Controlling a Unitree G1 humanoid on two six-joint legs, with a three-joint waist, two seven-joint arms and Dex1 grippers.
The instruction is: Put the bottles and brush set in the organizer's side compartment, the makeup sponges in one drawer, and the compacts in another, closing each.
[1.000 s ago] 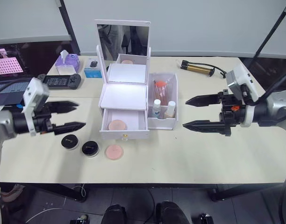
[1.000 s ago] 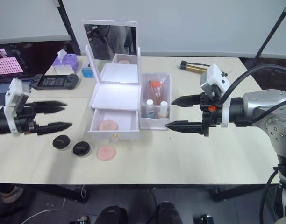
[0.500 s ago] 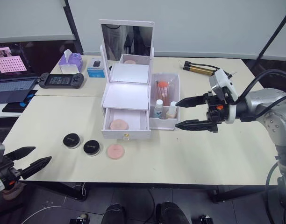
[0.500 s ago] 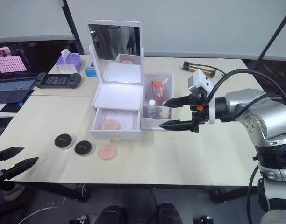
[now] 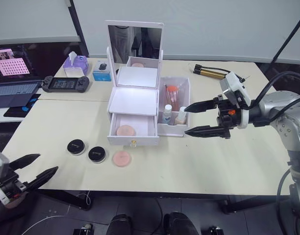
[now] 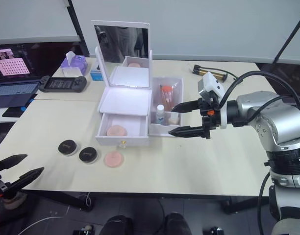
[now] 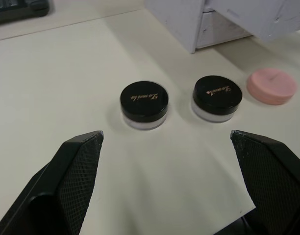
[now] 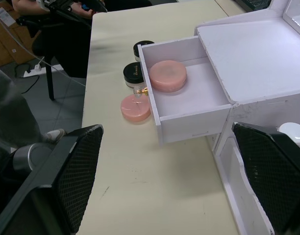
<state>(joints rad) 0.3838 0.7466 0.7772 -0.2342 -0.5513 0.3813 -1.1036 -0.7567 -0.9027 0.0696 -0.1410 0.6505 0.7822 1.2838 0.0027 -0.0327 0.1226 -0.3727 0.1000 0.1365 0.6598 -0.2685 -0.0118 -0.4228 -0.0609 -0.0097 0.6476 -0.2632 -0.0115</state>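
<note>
Bottles (image 5: 173,115) and brush set (image 5: 171,91) are already stood in the organizer (image 5: 135,100) side bin; one sponge (image 5: 124,130) lies in the open drawer, the other (image 5: 121,158) on the worktop (image 5: 228,161) beside two compacts (image 7: 179,101), whose gold lid script cannot be read. Both the left claw (image 5: 35,169) and the right claw (image 5: 194,119) are spread wide, empty.
</note>
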